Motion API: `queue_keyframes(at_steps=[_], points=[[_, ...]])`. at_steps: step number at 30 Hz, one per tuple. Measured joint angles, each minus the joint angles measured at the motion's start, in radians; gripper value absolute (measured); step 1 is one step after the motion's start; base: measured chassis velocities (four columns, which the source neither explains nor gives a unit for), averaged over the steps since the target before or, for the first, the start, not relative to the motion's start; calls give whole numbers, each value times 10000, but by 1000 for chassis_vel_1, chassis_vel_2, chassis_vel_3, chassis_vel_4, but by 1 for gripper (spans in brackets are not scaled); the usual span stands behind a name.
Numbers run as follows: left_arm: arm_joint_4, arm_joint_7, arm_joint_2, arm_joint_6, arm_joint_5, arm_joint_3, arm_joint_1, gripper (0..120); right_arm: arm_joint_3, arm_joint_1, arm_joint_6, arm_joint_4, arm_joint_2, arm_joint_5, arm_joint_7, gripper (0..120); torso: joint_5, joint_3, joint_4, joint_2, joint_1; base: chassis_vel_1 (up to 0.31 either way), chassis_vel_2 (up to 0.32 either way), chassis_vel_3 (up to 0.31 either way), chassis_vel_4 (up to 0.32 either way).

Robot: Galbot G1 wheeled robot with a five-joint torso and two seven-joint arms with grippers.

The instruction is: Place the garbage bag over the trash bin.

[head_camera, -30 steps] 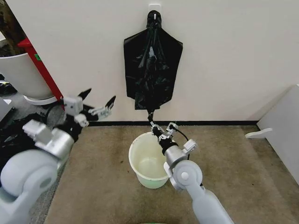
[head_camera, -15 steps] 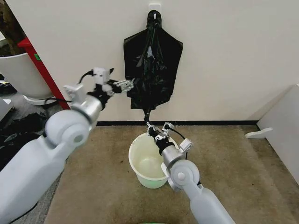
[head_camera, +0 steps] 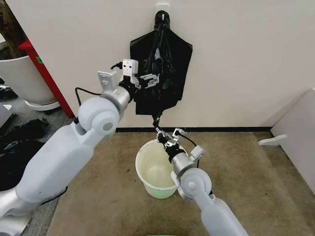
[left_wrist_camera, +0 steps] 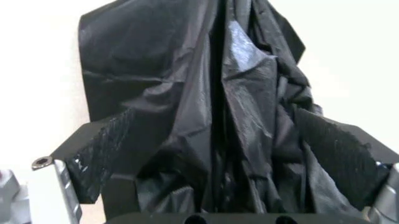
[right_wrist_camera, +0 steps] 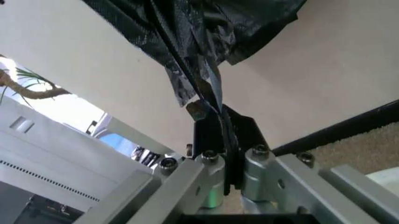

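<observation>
Sheaf (head_camera: 160, 73) of black bags hangs flat on the wall (head_camera: 246, 59) from a hook (head_camera: 162, 11), knotted neck at top. One bag (head_camera: 157, 116) is pulled down out of the sheaf's lower edge into a thin taut strand, running to the R gripper (head_camera: 162, 133). In the R wrist view the strand (right_wrist_camera: 206, 93) goes straight into the R gripper (right_wrist_camera: 224, 140), whose black pads are pressed together on it, so it's clamped on the bag. That gripper sits just above the far rim of the bin (head_camera: 147, 174).

Bin is on the brown carpet (head_camera: 103, 187) near the wall, directly below the sheaf, upright, w/ nothing over its rim; bag not yet on it.

L gripper (head_camera: 149, 80) is raised to mid-height of the sheaf, at its left half, arm reaching up from the robot's left. L wrist view: two black pads (left_wrist_camera: 103, 149) stand wide apart, w/ folds of the sheaf (left_wrist_camera: 212, 116) between them; pads not closed on the plastic. Whether they touch it: can't tell.

Off to the left: big white tub (head_camera: 19, 78), red post (head_camera: 42, 69) leaning beside it, dull black plastic heaps (head_camera: 17, 142) on the floor. White panel (head_camera: 300, 142) at the right edge.
</observation>
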Motion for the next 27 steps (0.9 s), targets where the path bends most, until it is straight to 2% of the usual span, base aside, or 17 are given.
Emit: queue_keyframes(at_steps=[10,21,27], points=[[305,-276,-63,137,290,-71,-113,100,-5,15,18,14,40,11,-25,0,-1,0,-1,0,0,0,0,0,0],[235,-325,503,248,591,-466,398,100,59,-63,22,60,21,13,-40,0,-3,-1,2,0,0,0,0,0,0],[-335,-269,820,237,360,-559,611,100,138,-163,18,192,-1,11,-47,0,0,-2,2,1,0,0,0,0,0]])
